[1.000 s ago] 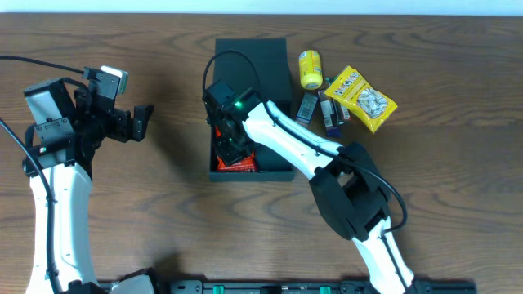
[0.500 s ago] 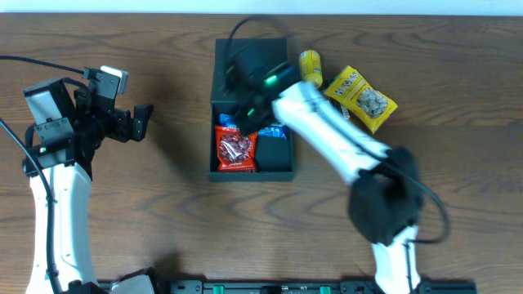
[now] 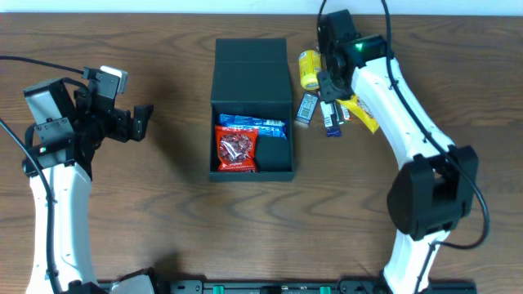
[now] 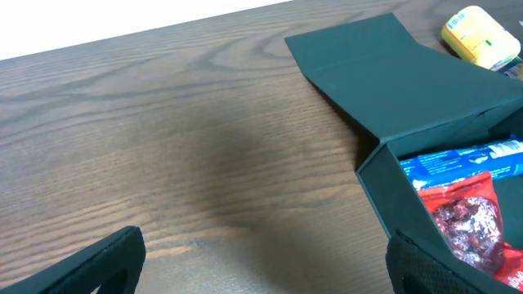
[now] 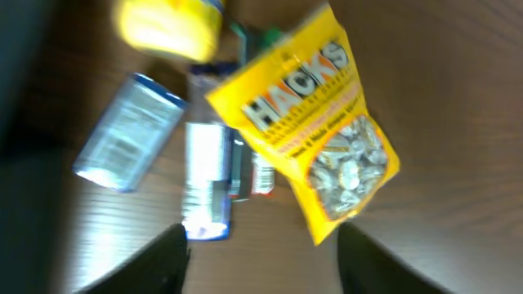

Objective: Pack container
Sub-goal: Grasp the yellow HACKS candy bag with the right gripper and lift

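Note:
The dark green-black container point(image 3: 278, 173) lies at the table's middle with its flap lid point(image 3: 252, 69) folded back. A red snack packet point(image 3: 235, 150) and a blue packet point(image 3: 250, 125) lie inside it. My right gripper point(image 3: 330, 84) hovers over the loose snacks to the container's right, open and empty point(image 5: 265, 261). Below it are a yellow HACKS bag point(image 5: 319, 122), a yellow can point(image 5: 167, 24), a pale blue packet point(image 5: 127, 135) and a white-and-blue bar point(image 5: 204, 180). My left gripper point(image 3: 140, 122) hangs open and empty point(image 4: 265, 269) well left of the container point(image 4: 392, 196).
The loose snacks sit in a tight cluster: the yellow can point(image 3: 309, 69), small bars point(image 3: 329, 119) and the yellow bag point(image 3: 364, 110) partly under my right arm. Bare wood lies between my left gripper and the container.
My right gripper has left the red packet in the container, swung up and to the right over the snack pile, and opened. The left arm has not moved.

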`<action>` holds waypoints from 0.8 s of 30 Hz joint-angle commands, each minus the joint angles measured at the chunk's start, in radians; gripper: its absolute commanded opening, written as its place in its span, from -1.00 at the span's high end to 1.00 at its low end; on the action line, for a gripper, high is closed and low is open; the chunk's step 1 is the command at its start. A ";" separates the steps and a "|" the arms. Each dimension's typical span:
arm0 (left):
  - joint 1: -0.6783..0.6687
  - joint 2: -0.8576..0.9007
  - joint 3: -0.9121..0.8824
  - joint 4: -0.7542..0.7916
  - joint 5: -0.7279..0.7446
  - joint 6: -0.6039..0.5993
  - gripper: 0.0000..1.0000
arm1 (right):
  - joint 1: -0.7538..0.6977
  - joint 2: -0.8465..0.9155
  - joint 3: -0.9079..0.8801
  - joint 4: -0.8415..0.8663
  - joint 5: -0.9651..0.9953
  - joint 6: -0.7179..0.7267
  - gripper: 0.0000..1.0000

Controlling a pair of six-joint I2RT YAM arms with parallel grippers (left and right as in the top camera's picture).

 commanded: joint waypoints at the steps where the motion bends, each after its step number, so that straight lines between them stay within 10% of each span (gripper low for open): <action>1: 0.006 0.003 0.025 -0.001 0.008 -0.005 -0.90 | -0.064 0.027 -0.050 0.027 0.051 -0.043 -0.47; 7: 0.006 0.003 0.025 0.000 0.007 -0.005 -0.90 | -0.166 0.029 -0.122 0.134 -0.008 -0.184 -0.97; 24: 0.006 0.003 0.025 -0.001 0.007 -0.069 -0.91 | -0.263 0.145 -0.158 0.256 -0.175 -0.435 -0.98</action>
